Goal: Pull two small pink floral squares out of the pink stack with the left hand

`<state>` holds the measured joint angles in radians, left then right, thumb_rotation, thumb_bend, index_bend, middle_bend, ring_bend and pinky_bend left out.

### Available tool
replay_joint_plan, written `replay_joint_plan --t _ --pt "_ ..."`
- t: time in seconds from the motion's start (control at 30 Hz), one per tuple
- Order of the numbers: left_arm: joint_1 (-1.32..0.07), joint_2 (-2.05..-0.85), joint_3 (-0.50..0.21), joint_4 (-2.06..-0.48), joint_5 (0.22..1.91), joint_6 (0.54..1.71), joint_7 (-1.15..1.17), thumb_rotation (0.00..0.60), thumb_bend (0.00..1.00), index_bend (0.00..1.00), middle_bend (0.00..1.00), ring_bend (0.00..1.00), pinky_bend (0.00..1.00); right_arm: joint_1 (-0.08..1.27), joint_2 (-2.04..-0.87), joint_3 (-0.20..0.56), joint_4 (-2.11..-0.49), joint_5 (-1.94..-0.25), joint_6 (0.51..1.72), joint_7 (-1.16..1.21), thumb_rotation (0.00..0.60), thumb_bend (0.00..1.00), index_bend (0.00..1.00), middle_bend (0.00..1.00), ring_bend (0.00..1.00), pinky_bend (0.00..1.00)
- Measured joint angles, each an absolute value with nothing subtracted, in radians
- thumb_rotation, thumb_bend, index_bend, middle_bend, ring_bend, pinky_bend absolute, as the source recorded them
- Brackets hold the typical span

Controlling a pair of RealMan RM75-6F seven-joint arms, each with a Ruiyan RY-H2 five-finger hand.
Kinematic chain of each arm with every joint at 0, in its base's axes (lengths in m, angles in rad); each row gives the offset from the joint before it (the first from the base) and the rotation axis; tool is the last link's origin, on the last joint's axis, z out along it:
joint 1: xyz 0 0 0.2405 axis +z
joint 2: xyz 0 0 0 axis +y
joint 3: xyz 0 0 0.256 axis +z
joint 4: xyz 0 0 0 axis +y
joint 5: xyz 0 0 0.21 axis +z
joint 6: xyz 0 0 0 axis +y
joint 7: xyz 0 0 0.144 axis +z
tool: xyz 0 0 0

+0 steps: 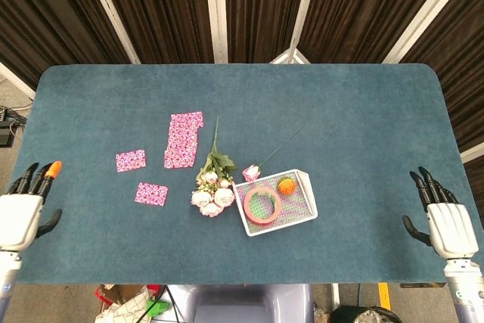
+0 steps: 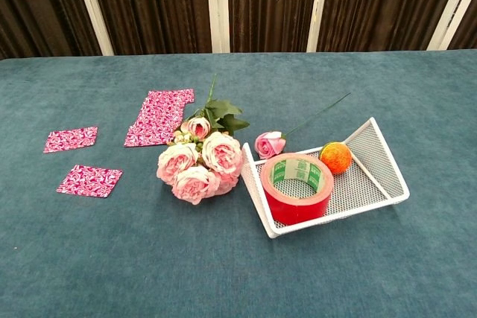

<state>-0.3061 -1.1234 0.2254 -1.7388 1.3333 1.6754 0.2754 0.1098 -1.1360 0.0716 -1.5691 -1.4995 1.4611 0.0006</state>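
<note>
The pink floral stack (image 1: 184, 139) (image 2: 159, 117) lies left of centre on the teal table. Two small pink floral squares lie apart from it to the left: one (image 1: 131, 160) (image 2: 70, 139) further back, the other (image 1: 151, 194) (image 2: 90, 181) nearer the front. My left hand (image 1: 23, 213) hangs at the table's front left edge, fingers spread and empty, well away from the squares. My right hand (image 1: 445, 221) stands at the front right edge, fingers apart, holding nothing. Neither hand shows in the chest view.
A bunch of pink roses (image 1: 212, 189) (image 2: 200, 159) lies beside the stack. A single rose (image 2: 270, 144) lies next to a white mesh tray (image 1: 305, 210) (image 2: 385, 165) that holds a red tape roll (image 2: 296, 186) and an orange ball (image 2: 336, 158).
</note>
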Motion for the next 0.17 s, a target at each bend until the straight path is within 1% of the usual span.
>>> replay_joint_plan --t 0.17 --pt "-0.268 -1.153 0.214 -1.639 1.363 1.667 0.198 0.6 0.45 0.0 0.06 0.04 0.19 0.106 -1.138 0.072 -1.565 -1.505 1.471 0.0 0.6 0.37 0.0 0.05 0.15 0.26"
